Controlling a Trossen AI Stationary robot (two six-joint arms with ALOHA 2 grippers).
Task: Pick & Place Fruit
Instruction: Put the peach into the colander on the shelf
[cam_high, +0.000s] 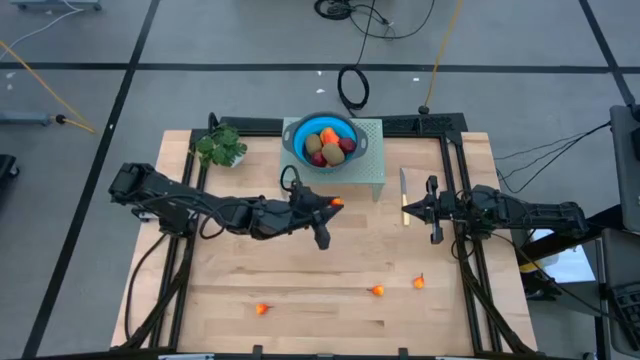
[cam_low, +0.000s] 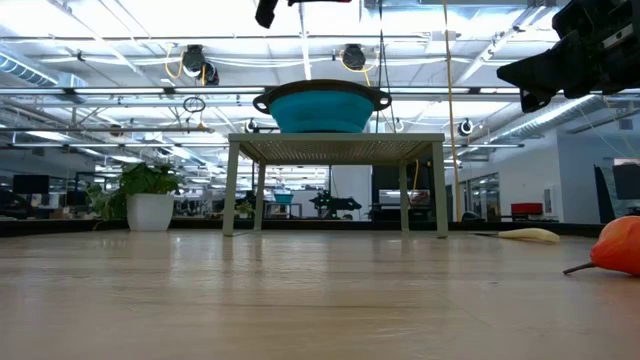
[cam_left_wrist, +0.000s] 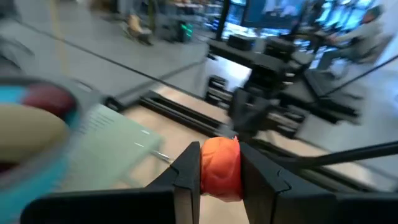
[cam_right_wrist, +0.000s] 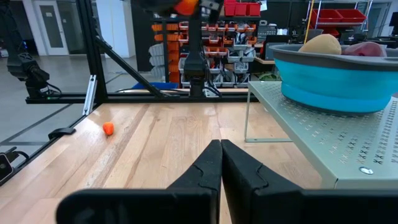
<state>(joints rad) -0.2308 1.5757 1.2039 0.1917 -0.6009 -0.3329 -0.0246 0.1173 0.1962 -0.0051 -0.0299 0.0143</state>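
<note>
While the left gripper (cam_high: 333, 205) pinched a small orange fruit (cam_left_wrist: 221, 167) aloft beside the blue bowl (cam_high: 295, 140), presumably for dropping in, the right gripper (cam_high: 432, 210) waited shut near the table's (cam_high: 300, 270) right edge.

The table (cam_high: 300, 270) was pale wood planks, smooth with a light sheen, grain showing in the low view. The blue bowl (cam_high: 300, 135) looked like soft matt plastic or silicone with dark handles. It sat on a pale green stand (cam_high: 372, 150) that looked like painted, perforated metal, matt. The tiny orange-red fruit (cam_left_wrist: 221, 167) looked like smooth, slightly glossy plastic, clamped between the left gripper (cam_left_wrist: 222, 177)'s matt black plastic-looking fingers (cam_left_wrist: 186, 180). The leafy bunch (cam_high: 222, 147) looked plasticky too.
</note>
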